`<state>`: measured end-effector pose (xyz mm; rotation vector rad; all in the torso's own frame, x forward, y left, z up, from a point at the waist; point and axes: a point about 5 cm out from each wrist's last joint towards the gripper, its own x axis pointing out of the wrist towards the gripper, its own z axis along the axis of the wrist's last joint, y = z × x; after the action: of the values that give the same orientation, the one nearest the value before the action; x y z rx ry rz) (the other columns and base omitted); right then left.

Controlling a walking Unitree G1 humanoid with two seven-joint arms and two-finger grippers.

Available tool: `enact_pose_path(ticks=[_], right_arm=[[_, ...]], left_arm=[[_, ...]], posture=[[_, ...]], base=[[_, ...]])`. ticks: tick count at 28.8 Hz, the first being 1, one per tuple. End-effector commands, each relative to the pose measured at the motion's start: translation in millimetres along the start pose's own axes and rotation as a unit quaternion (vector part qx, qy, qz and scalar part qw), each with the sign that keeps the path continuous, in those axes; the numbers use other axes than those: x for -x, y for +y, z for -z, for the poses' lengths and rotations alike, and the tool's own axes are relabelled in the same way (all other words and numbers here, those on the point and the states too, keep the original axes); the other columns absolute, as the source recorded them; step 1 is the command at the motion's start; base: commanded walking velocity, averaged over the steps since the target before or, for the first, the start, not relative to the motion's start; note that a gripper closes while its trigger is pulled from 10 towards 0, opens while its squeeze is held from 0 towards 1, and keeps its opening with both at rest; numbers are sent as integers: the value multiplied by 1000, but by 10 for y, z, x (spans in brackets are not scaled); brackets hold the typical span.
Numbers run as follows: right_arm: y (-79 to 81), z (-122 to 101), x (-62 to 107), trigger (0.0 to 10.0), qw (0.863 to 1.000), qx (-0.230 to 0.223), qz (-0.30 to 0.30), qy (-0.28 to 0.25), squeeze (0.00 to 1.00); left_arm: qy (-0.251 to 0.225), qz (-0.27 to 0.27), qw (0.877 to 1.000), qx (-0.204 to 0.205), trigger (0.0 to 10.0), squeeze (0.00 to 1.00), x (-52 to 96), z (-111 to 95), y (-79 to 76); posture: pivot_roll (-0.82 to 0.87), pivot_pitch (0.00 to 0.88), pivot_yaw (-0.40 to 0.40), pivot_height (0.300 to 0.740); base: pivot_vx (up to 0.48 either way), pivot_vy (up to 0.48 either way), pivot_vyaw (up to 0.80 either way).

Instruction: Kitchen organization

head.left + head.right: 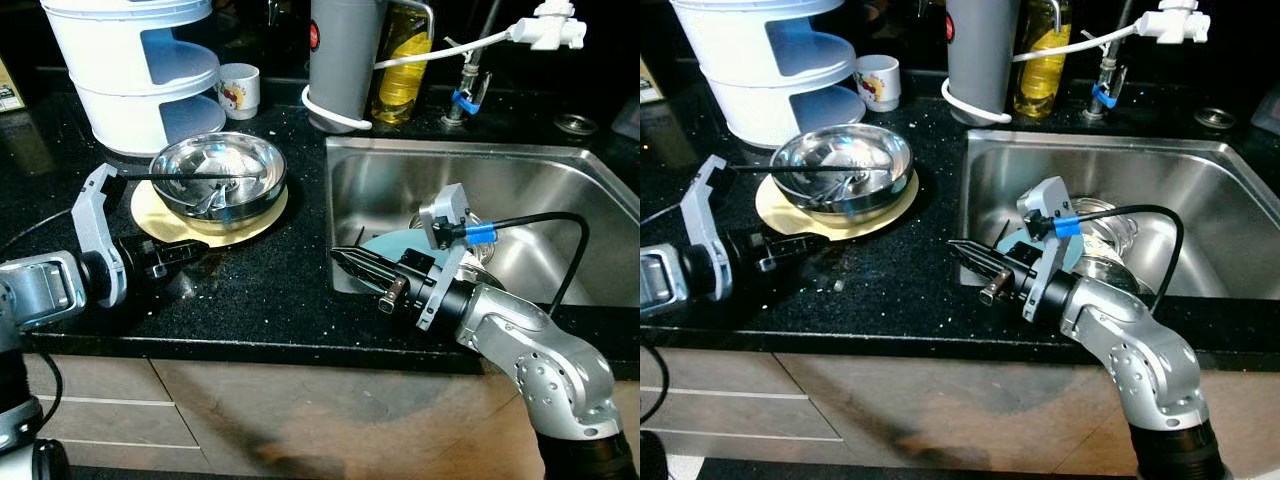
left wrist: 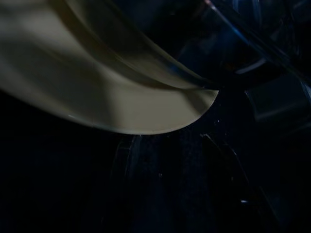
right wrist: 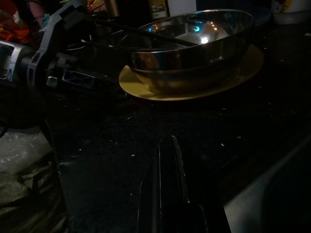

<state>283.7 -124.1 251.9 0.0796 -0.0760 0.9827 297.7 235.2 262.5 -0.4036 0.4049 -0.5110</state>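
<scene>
Black speckled stone countertop: glossy, carries all items listed.

Stainless steel sink: rectangular basin set into the counter on the robot's right. Holds a pale blue plate leaning near its left wall and shiny steel pieces beside it; other contents hidden behind the right arm.

White plastic tiered container: rounded, stacked levels with open fronts, at the back left. Contents not discernible.

Grey cylindrical vessel: matte, upright behind the sink's left corner; a yellow liquid bottle stands just beside it.

Steel bowl: round, polished, seated on a flat yellow plate. Inside lies metal cutlery; a thin dark rod rests across the rim.

Small white mug: printed, between tiered container and grey vessel.

Left gripper: low on the counter at the yellow plate's near edge; whether parted or pinched cannot be told.

Right gripper: at the sink's left rim, fingers pressed together, holding nothing.
</scene>
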Motion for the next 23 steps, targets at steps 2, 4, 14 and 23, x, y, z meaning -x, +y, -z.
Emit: enact_pose_path(ticks=[2, 4, 14, 23], right_arm=[[-6, 12, 8, 10000, 1000, -2, -3, 7, 0], [1, 14, 11, 10000, 1000, -3, -5, 8, 0], [87, 79, -5, 10000, 999, -16, -24, 15, 0], [111, 102, -24, 10000, 999, -21, -30, 15, 0]], left_arm=[[19, -28, 999, -29, 10000, 0, 78, 60, 133], [-16, -10, 998, -66, 10000, 0, 204, -83, 104], [86, 105, 960, -247, 10000, 0, 839, 15, -162], [-101, 63, 935, -333, 10000, 0, 838, -136, -183]], posture=[[51, 199, -29, 740], [51, 201, -28, 740], [58, 210, -31, 740], [67, 214, -33, 740]], base=[[0, 0, 0], [0, 0, 0], [0, 0, 0], [0, 0, 0]])
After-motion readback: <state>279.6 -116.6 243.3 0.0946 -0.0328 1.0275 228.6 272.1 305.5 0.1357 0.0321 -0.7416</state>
